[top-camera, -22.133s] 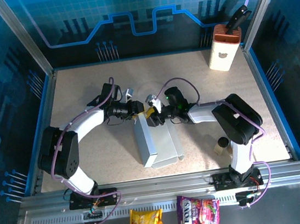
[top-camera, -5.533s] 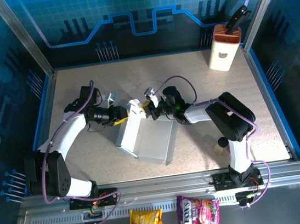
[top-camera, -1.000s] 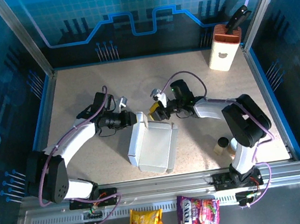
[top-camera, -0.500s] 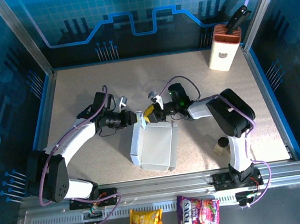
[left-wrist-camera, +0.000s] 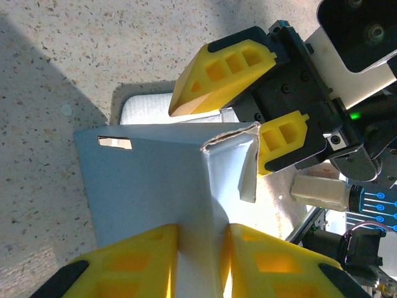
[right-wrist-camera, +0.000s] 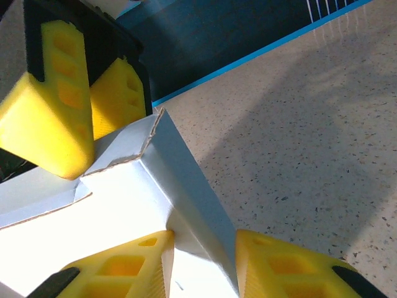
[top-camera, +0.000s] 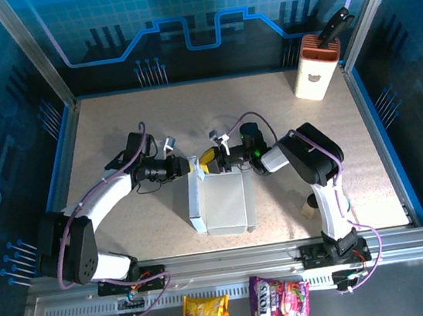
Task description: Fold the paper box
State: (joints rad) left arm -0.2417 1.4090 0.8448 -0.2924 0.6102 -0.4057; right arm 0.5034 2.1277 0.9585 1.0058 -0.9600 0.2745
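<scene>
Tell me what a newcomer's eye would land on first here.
The pale paper box in the middle of the table, half folded, draws the eye first. Both yellow-fingered grippers meet at its far edge: the left gripper is closing on an upright wall, and the right gripper is part open. A white-and-orange container stands in the far right corner.

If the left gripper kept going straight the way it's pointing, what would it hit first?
The paper box. The left gripper has its fingers on either side of one of the box's walls, so it would shove that first. Just beyond, the right gripper faces it head-on, apparently very close.
</scene>
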